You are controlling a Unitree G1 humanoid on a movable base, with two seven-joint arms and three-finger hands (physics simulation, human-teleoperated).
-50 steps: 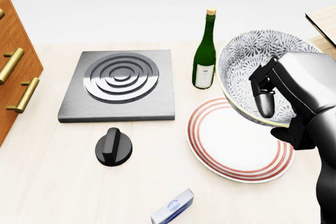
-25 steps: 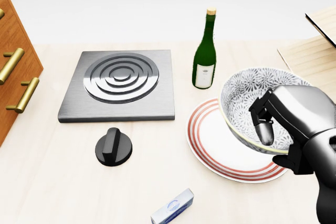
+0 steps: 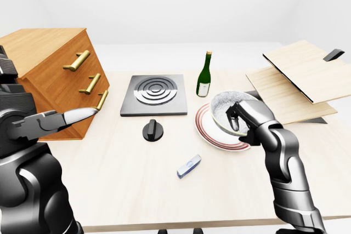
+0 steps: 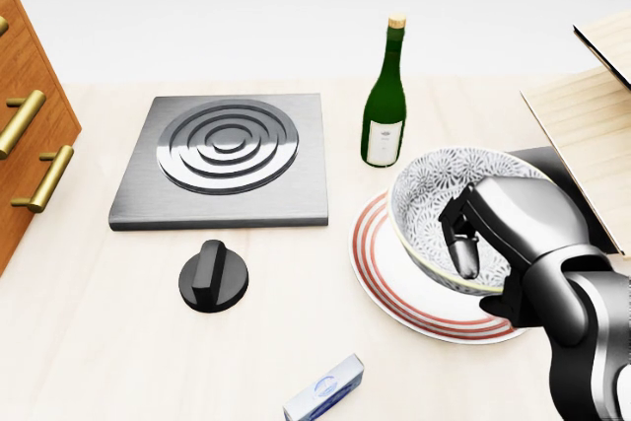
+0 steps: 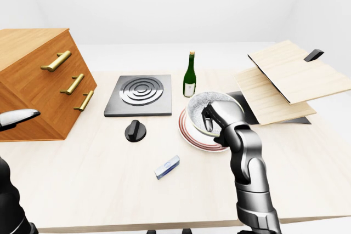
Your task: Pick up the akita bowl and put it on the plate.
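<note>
A: What has been altered since a second ago?

B: The akita bowl [image 4: 426,202] has been brought down and leftward in the head view; it was held high, clear of the plate [image 4: 373,261], and is now carried tilted just over it, the right hand [image 4: 513,229] clamped on its rim, one finger inside. Contact below the hand cannot be made out; placement is judged nearly done, release outstanding.

A: And the left hand [image 3: 52,121]?

B: Held out with fingers closed together, nothing grasped, well apart from the bowl.

A: Counts?

B: One bowl; one plate; one bottle [image 4: 385,105] just beyond the right hand; one hob [image 4: 222,160], one knob [image 4: 213,277] and one small box [image 4: 325,388] to its left; one cabinet [image 3: 49,64]; two boards [image 3: 304,75].
</note>
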